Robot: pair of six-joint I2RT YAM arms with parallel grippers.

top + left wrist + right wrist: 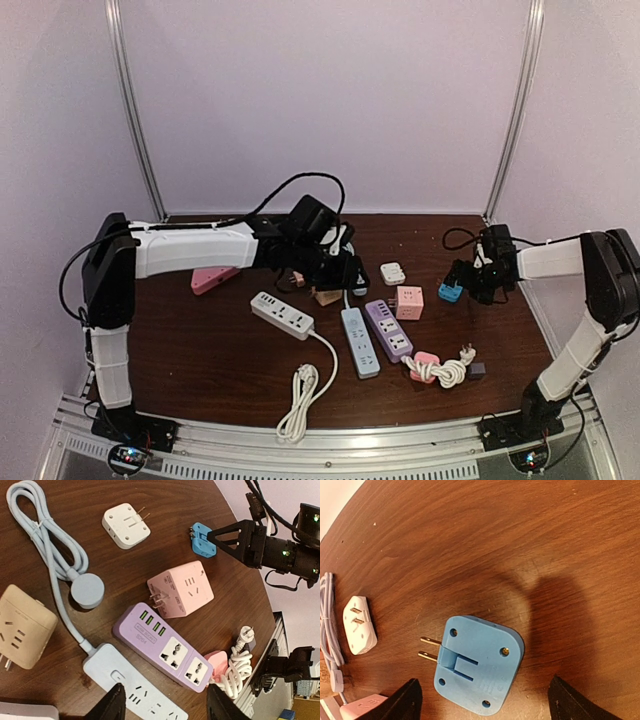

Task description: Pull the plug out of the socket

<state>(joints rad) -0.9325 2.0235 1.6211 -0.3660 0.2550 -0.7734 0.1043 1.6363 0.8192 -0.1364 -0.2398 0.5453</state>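
Two brass prongs stick out sideways from the blue plug, which lies flat on the dark counter, seated in no socket. The right claw hangs over it with its fingers spread wide on either side and pinching nothing.

The plug looks like a small, hard plastic shell: probably light and stiff, with smooth faces that could skid on the wood if nudged. The safest hold would be across its two broad sides, well back from the prongs, which look thin enough to bend.

Only the right wrist view gives the plug's underside, with its screw holes and folding prong seat, plus a white adapter off to the left. The left wrist view adds what that one lacks. It shows the right claw's dark fingers close beside the plug, and nearer at hand a pink cube socket, a purple strip and a pale blue power strip. The left claw is spread above that last strip and grips nothing. From above, the plug is only a small blue patch, well apart from the cluster of strips.
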